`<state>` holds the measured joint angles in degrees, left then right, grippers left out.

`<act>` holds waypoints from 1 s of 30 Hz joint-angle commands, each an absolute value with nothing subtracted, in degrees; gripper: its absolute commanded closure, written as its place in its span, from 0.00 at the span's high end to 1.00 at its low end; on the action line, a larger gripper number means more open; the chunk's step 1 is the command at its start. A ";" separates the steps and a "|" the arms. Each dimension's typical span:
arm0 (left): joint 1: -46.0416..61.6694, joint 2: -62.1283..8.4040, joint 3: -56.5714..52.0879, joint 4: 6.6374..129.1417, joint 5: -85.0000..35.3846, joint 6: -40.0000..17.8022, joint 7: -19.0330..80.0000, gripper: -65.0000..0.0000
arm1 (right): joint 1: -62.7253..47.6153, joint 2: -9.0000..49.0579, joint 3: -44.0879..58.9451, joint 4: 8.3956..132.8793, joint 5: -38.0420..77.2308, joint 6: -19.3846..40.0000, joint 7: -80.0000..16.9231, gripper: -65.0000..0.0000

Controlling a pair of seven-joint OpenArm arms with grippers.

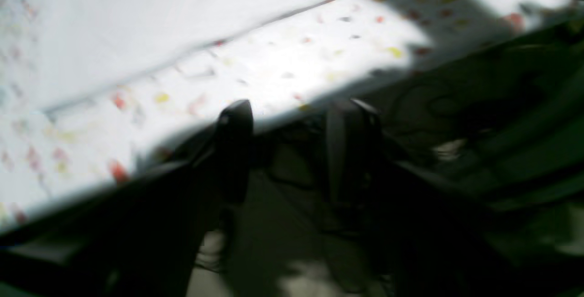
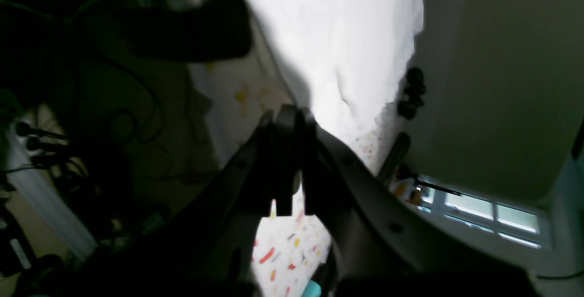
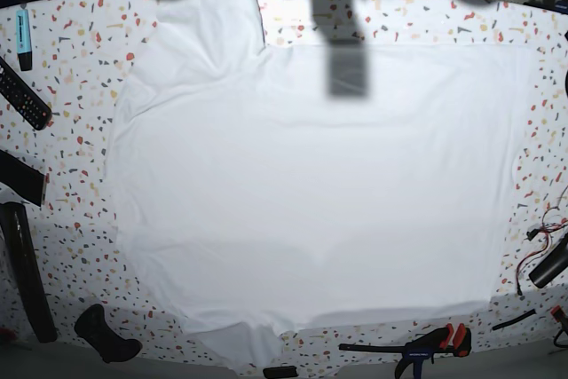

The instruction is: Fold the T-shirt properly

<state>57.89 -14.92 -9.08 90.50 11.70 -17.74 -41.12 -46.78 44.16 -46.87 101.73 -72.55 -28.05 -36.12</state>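
The T-shirt lies spread flat across most of the speckled tabletop, a plain white sheet of cloth with one sleeve reaching toward the far left corner of the base view and a second sleeve at the near edge. The right tool's dark tip shows at the far sleeve's end in that view.

The left tool hangs beyond the tabletop's edge, its two dark fingers standing well apart with clear space between them. Nothing sits in that gap; the fingers touch neither the cloth nor the tabletop. Above them in the left wrist view runs a strip of bare speckled surface, and beyond that the straight edge of the T-shirt. The picture is blurred, so finer detail of the fingertips cannot be made out.

The right tool has its fingers pressed together, no gap showing between them. It is raised, with the T-shirt's white cloth stretching away behind its tips and the speckled surface showing below. Whether a fold of cloth is pinched between the fingers cannot be told from the right wrist view; the tips sit just beside the cloth's edge.

Along the left edge in the base view lie a black remote and a turquoise marker, and at the near edge an orange-handled clamp.
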 commanded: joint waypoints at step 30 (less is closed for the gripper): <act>48.97 -32.18 -9.26 109.03 38.59 -7.44 -1.08 0.40 | -47.46 44.60 -48.40 102.48 -73.32 -28.86 -36.21 0.00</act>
<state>48.45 -31.81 -8.97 108.03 38.65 -8.43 -0.60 -46.68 44.03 -48.27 101.75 -72.31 -28.05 -36.36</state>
